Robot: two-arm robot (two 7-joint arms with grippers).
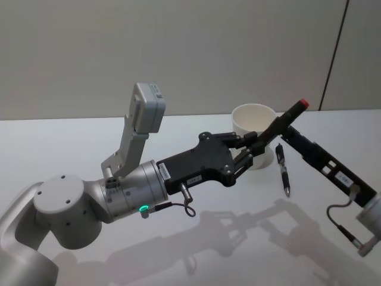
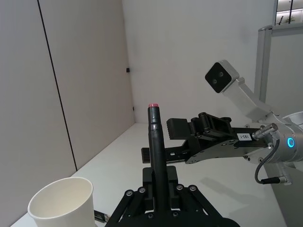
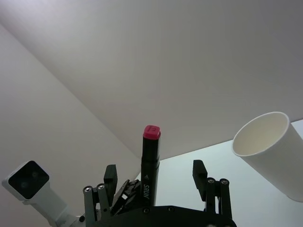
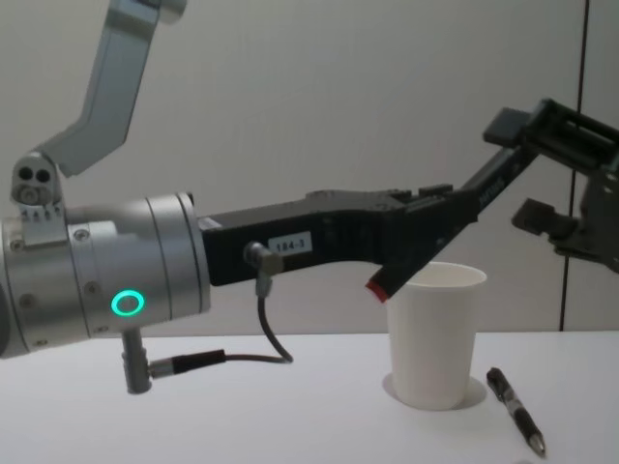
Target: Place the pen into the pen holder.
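Observation:
My left gripper [image 1: 257, 143] is shut on the lower part of the pen [image 1: 289, 116], a thick black marker with a red end, and holds it in the air beside the pen holder [image 1: 253, 119], a white paper cup on the table. In the left wrist view the pen [image 2: 155, 137] rises red end up from the left gripper [image 2: 160, 177], with the cup [image 2: 61, 203] off to one side. My right gripper [image 3: 154, 170] is open, its fingers either side of the pen [image 3: 150, 156] without touching it. In the chest view the pen [image 4: 488, 188] slants above the cup [image 4: 435, 338].
A thinner black click pen [image 1: 284, 173] lies on the white table just right of the cup, also seen in the chest view as the click pen [image 4: 513, 411]. A plain wall stands behind the table.

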